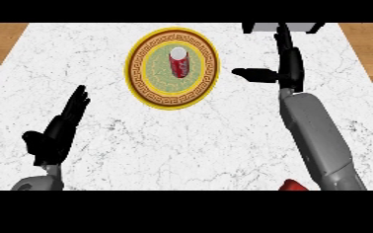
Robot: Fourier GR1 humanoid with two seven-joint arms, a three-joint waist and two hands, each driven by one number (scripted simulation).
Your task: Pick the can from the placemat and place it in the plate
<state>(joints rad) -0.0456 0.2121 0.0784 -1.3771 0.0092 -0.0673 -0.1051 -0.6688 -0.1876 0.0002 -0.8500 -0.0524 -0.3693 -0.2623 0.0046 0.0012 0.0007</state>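
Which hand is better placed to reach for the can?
Right. The right hand is open beside the placemat, its fingers apart from the upright can, so it likely reaches for the can next. The left hand rests open, farther away.

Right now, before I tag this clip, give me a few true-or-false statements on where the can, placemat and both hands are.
1. The can stands on the placemat. True.
2. The right hand is curled round the can. False: it is open, apart from the can, right of the placemat.
3. The left hand is open at the view's lower left. True.
4. The placemat is plain white. False: yellow rim, patterned band, green centre.
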